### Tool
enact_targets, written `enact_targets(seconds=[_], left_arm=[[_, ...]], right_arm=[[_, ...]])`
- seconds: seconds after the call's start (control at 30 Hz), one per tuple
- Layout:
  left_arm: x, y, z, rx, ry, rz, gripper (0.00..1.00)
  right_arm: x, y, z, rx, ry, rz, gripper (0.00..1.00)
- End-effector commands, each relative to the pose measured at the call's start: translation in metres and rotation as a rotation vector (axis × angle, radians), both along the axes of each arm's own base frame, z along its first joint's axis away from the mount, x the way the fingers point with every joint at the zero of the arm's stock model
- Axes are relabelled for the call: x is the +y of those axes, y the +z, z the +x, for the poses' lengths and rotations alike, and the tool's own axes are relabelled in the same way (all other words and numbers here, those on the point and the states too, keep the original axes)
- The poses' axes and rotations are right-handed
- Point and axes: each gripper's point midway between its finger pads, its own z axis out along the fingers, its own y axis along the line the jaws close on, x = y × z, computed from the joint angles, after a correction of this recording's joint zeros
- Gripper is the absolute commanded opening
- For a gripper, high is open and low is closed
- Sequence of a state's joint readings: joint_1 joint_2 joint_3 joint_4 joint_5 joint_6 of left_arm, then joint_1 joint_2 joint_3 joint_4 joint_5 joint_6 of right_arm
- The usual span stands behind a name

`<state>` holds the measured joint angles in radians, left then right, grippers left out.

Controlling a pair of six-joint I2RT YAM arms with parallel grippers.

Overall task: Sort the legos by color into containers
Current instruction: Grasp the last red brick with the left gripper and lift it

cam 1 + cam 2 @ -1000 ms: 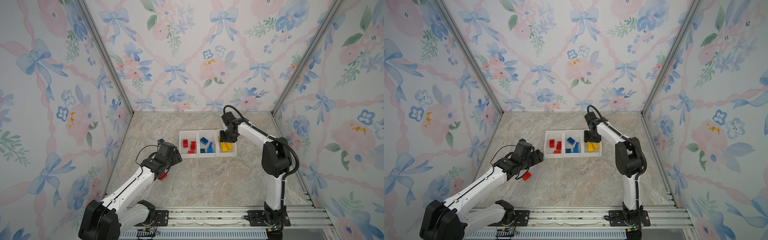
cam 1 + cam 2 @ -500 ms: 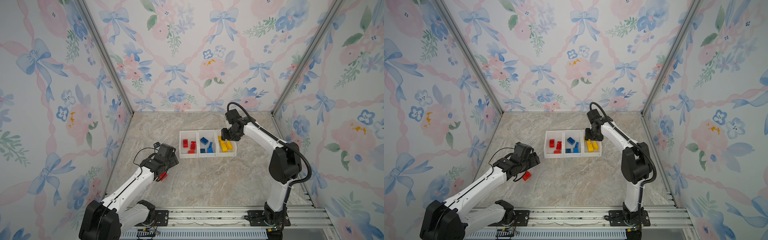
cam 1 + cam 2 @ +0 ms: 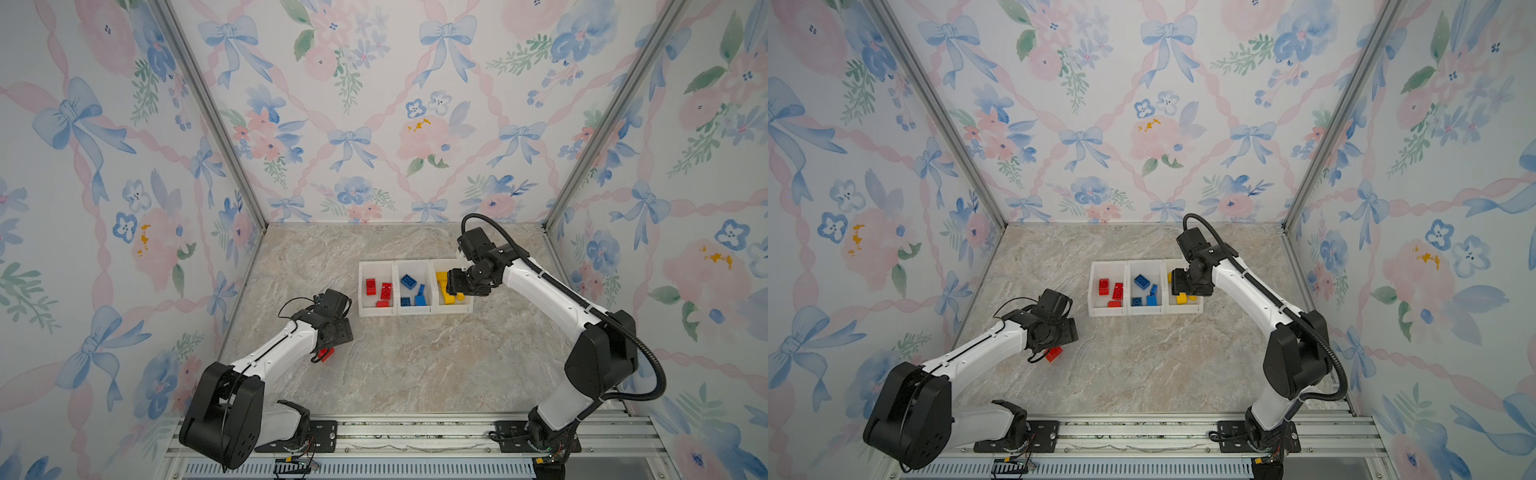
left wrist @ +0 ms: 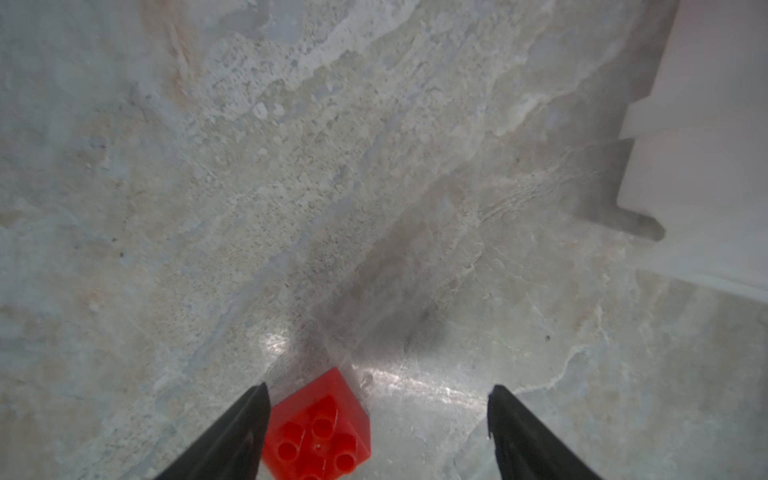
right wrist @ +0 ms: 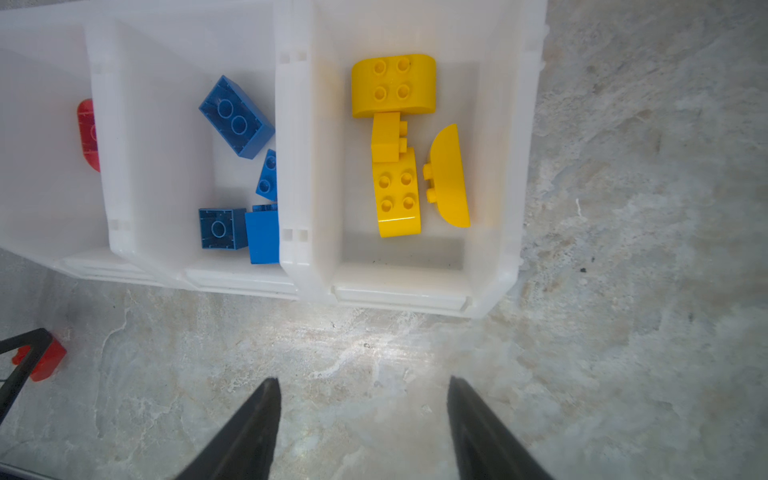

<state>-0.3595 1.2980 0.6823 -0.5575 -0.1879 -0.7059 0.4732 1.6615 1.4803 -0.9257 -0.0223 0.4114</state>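
- Left gripper (image 4: 378,388): jaws spread wide, pinching nothing.
- Red brick (image 4: 318,428) sits on the table (image 4: 374,166) between those jaws, studs up. It is off-centre: hard against one jaw, well apart from the other.
- The brick lies diagonal to the jaw line, with one corner pointing forward past the tips. Its rear is cut off in the wrist view, so I can't tell the long axis.
- My read: closing as-is catches corners and shoves the brick across first. Centre on it and square the wrist to a flat face before pinching.
- Bins (image 3: 415,310) lie ahead of the left jaws, off toward the jaw that is clear of the brick.
- Right gripper (image 5: 362,380): jaws spread, empty, only bare table between the tips. The yellow bricks (image 5: 397,191) lie in the end bin just ahead of them.
- Blue bricks (image 5: 237,116) fill the middle bin and the other reds (image 3: 371,286) the far one.
- The left arm straddles the brick, the right is well apart, so this is the left's pick.
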Motion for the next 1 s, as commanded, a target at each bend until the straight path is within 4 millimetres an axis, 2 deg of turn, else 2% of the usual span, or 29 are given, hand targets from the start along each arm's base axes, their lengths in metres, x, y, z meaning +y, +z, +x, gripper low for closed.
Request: enact_targets(seconds=[0.0, 0.2, 0.5, 0.63, 0.83, 0.97], left_arm=[[0.008, -0.007, -0.006, 0.034, -0.014, 0.046, 0.84], [0.002, -0.016, -0.009, 0.077, -0.038, 0.014, 0.83], [-0.009, -0.027, -0.029, 0.154, -0.006, -0.06, 0.76], [-0.014, -0.027, -0.038, 0.154, 0.01, -0.088, 0.74], [-0.017, -0.029, -0.05, 0.148, 0.031, -0.072, 0.71], [-0.016, -0.031, -0.049, 0.148, 0.035, -0.039, 0.66]], right_arm=[[-0.008, 0.01, -0.017, 0.007, -0.019, -0.006, 0.68], [-0.015, 0.017, -0.024, -0.008, -0.028, -0.008, 0.7], [-0.018, 0.022, -0.027, -0.026, -0.038, 0.001, 0.71], [-0.021, 0.022, -0.03, -0.027, -0.044, 0.002, 0.72], [-0.023, 0.019, -0.034, -0.022, -0.047, 0.004, 0.72], [-0.024, 0.02, -0.035, -0.025, -0.048, 0.006, 0.72]])
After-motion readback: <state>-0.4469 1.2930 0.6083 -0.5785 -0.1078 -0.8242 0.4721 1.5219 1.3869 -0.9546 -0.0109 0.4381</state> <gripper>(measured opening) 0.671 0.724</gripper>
